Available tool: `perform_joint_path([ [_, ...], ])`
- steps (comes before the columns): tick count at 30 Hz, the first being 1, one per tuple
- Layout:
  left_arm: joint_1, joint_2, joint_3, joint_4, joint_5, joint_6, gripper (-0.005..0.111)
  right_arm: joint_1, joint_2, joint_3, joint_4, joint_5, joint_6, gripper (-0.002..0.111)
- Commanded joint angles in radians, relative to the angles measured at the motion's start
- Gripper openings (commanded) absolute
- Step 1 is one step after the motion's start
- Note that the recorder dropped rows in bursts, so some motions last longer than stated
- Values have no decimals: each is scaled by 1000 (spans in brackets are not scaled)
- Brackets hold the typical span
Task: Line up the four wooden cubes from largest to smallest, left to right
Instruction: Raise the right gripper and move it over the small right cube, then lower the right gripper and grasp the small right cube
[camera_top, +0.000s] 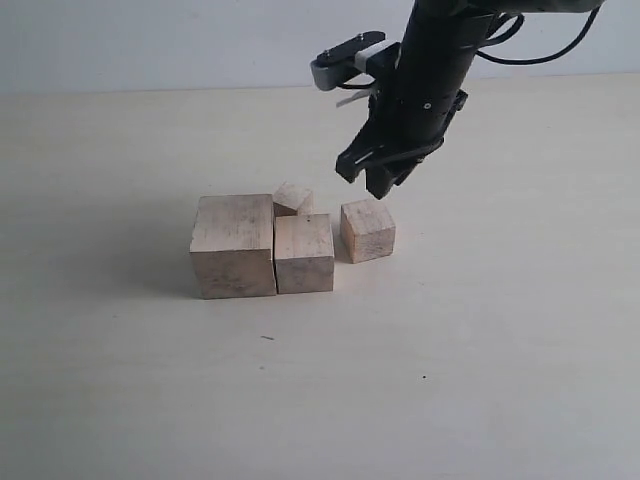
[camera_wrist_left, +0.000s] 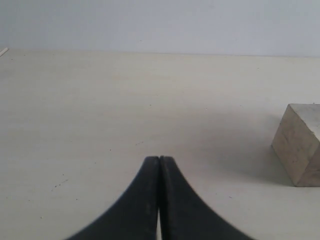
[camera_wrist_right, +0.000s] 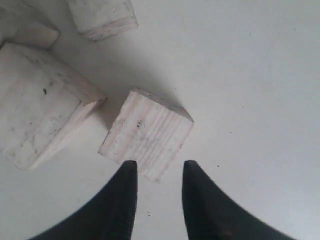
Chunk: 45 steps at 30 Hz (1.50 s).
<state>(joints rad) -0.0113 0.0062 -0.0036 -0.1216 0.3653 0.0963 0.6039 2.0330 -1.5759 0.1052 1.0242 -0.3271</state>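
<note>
Four pale wooden cubes sit mid-table. The largest cube is leftmost, with the second-largest cube touching its right side. The smallest cube sits just behind those two. The third cube stands slightly apart on the right, turned at an angle. My right gripper hovers open just above and behind it. In the right wrist view the gripper holds nothing, and the third cube lies just beyond its tips. My left gripper is shut and empty, held well above the table, with one cube off to the side.
The cream tabletop runs back to a pale wall. The right wrist view also shows the second-largest cube, the smallest cube and a corner of the largest cube. The left arm is outside the exterior view.
</note>
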Motion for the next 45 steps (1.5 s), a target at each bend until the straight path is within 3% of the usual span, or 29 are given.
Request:
perform_joint_path([
  [1, 3, -6, 4, 1, -11, -1, 0, 1, -9, 3, -75, -15, -132, 36],
  [9, 3, -6, 4, 1, -11, -1, 0, 1, -9, 3, -79, -84, -138, 36],
  [16, 3, -6, 4, 1, -11, -1, 0, 1, -9, 3, 57, -45, 267, 35],
  [22, 3, -6, 4, 1, -11, -1, 0, 1, -9, 3, -48, -26, 269, 36],
  [26, 3, -6, 4, 1, -11, -1, 0, 1, -9, 3, -105, 23, 167, 43],
  [31, 3, -6, 4, 1, -11, -1, 0, 1, -9, 3, -71, 159, 96, 65],
  [35, 3, -6, 4, 1, -11, -1, 0, 1, -9, 3, -58, 184, -87, 81],
  [45, 3, -6, 4, 1, -11, -1, 0, 1, -9, 3, -60, -33, -593, 84],
])
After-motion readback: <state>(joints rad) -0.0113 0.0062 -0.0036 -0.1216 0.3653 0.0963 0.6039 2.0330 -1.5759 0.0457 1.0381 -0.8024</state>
